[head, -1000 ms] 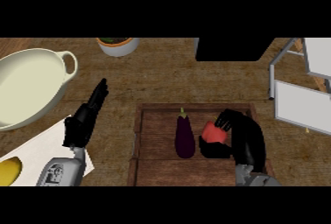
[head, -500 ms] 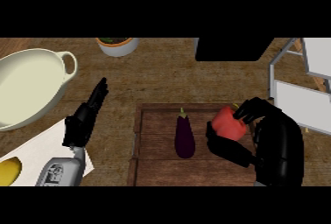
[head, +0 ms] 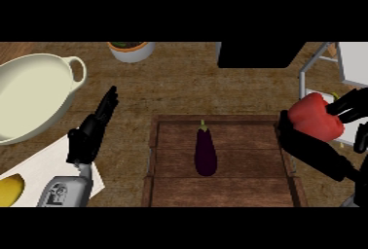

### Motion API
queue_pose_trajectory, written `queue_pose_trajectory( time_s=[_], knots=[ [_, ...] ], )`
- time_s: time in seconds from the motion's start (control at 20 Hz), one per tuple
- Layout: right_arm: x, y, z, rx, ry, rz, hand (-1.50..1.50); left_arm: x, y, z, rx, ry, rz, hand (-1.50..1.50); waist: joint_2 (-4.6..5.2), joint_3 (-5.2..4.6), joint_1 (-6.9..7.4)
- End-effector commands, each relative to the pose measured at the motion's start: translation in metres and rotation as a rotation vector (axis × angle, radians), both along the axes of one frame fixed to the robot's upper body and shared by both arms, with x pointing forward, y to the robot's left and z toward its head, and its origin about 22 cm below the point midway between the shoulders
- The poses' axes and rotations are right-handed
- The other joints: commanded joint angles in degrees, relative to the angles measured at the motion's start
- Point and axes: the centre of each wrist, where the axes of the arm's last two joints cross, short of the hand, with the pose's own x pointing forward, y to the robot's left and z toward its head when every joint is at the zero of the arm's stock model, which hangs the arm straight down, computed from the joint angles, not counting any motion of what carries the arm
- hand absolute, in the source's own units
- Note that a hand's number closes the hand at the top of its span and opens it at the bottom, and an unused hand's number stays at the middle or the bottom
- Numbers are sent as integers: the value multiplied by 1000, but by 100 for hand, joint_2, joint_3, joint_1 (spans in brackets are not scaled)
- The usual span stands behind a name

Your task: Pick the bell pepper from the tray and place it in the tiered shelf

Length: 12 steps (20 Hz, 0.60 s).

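Observation:
My right hand (head: pixel 316 148) is curled round the red bell pepper (head: pixel 315 118) and holds it up above the right rim of the wooden tray (head: pixel 167 190). The pepper is close to the tiered shelf (head: pixel 338 68), a white rack with grey posts at the right edge. Fingers (head: pixel 350 104) wrap the pepper's right side. A purple eggplant (head: pixel 206 150) lies in the middle of the tray. My left hand (head: pixel 92 130) rests open to the left of the tray, fingers straight and pointing up.
A large cream bowl with a handle (head: pixel 32 95) fills the upper left. A small white pot (head: pixel 130 49) stands at the back, a black box (head: pixel 255 54) beside it. A yellow thing (head: pixel 11 186) lies on a white board at lower left.
My right hand has lifted the bell pepper off the tray and carried it right and up, toward the shelf. The left hand and the eggplant have stayed put.

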Motion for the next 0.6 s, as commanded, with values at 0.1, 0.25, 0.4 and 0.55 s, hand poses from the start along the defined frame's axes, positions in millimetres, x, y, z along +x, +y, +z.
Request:
queue_pose_trajectory(
  time_s=[0.1,0.25,0.4,0.55],
  knots=[
    [20,-5,50,-51,-1,-151,150,-15,4,3,3,-11,-14,0,-8,-2,78],
    [22,-30,61,-14,-27,-157,150,9,3,-1,3,-6,-10,0,6,1,6],
    [23,-47,61,-51,-41,-167,150,0,-9,10,5,2,5,0,2,4,13],
    [41,-50,79,-64,-77,-208,150,22,10,2,4,1,3,0,12,1,-5]
  ],
)
